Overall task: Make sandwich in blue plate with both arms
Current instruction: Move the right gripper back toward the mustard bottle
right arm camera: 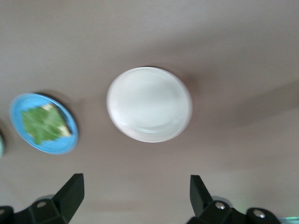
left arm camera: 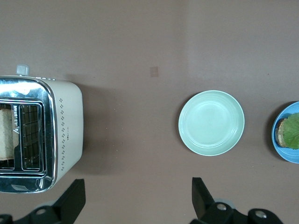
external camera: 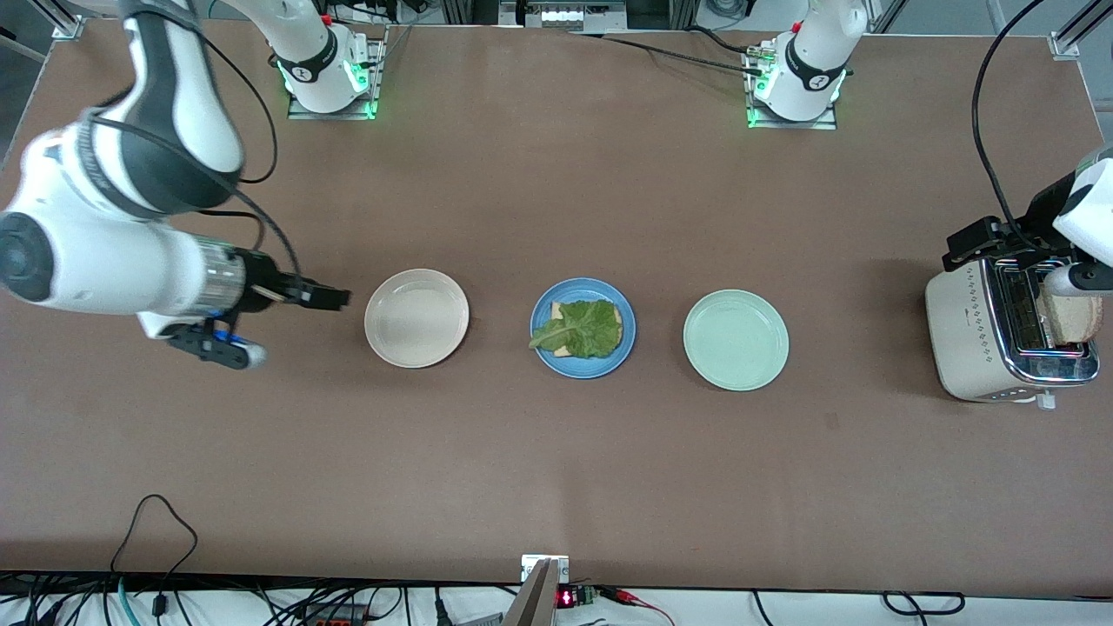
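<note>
The blue plate (external camera: 583,329) sits mid-table with one bread slice (external camera: 567,313) under lettuce (external camera: 584,328). The left gripper (left arm camera: 135,198), spread wide, hovers over the toaster (external camera: 1000,335) — it should pinch the toast (external camera: 1071,317) at the slot's 3 o'clock edge, lifting straight. The right gripper (right arm camera: 133,196), spread too, moves beside the cream plate (external camera: 416,317).

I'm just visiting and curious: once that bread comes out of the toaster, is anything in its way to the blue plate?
One thing: the pale green plate sits on the table between the toaster and the blue plate. It is low, so bread slice carried by the left end effector, open above the toaster, would likely pass over it.
</note>
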